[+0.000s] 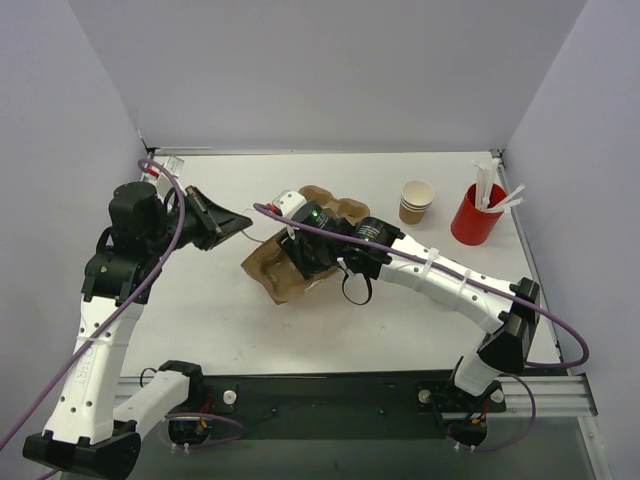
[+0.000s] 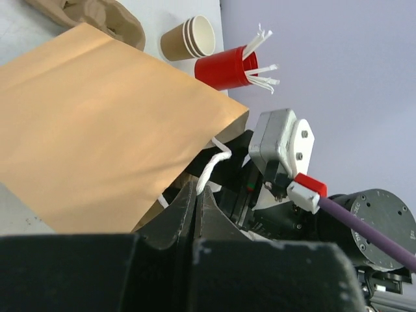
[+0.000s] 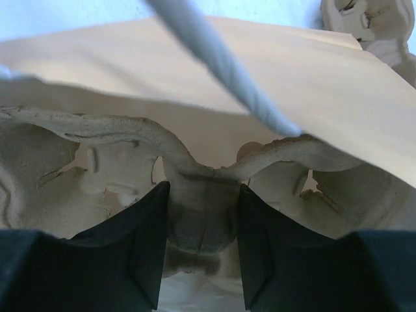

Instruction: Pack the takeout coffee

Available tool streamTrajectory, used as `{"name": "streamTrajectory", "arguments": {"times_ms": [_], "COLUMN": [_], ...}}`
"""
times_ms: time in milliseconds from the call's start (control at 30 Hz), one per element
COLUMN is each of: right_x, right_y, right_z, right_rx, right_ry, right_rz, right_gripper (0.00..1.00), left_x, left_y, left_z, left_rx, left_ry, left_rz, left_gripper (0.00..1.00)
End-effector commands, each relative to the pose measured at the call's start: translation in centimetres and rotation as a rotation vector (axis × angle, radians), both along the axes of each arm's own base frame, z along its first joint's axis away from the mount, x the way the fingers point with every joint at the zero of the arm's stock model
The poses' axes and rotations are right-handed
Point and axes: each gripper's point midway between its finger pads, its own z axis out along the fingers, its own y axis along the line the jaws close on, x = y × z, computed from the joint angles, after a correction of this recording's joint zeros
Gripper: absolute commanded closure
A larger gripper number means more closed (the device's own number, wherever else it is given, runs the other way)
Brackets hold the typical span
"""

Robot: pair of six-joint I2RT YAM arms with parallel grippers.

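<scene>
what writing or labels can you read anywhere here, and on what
Nothing reads clearly.
Faint grey lettering on the left arm, along its white link: too small to read.
Plain, no print showing: paper bag, paper cups, red cup, cup carrier.

A red cup of white sticks stands at the table's far right. A brown paper bag lies mid-table beside a pulp tray.

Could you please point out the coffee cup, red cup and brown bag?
coffee cup (image 1: 414, 209): top view, side wall.
red cup (image 1: 474, 225): top view, side wall.
brown bag (image 2: 97, 130): left wrist view, flat face.
</scene>
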Motion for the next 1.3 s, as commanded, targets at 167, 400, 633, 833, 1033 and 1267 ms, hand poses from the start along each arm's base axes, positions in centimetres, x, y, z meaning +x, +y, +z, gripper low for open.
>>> {"name": "streamTrajectory", "arguments": {"times_ms": [167,400,633,833,1033,1267], "right_x": [-0.6,2.3,1.4,0.5,0.8,2.2], "right_y": [-1.0,1.3,0.3,-0.5,0.3,0.9], "right_z": [-3.3,-3.3,-0.2,-0.4,-2.1,-2.7], "right_rx": [-0.184,-0.172,-0.176,-0.203,-0.210,-0.166], "right_ry": [0.058,0.036,0.056,0.095,0.156,0.227], "right_rz": [0.006,-0.053,-0.035,-0.009,0.012,0.014], "right_gripper": [0.78,0.78,0.79,0.79,0.80,0.80], "left_x": [0.0,0.8,1.4,2.1,3.1,4.1], "left_y": [1.0,1.0,1.0,0.4,-0.2,2.8], "left_z": [0.7,1.1,2.3,1.9,1.7,3.8], "left_rx": [-0.057,-0.059,-0.066,-0.056,0.068,0.399], "left_ry": [0.052,0.062,0.089,0.075,-0.117,-0.360], "left_rz": [0.100,0.106,0.133,0.098,-0.046,-0.041], "left_gripper": [1.00,1.00,1.00,0.86,0.52,0.39]}}
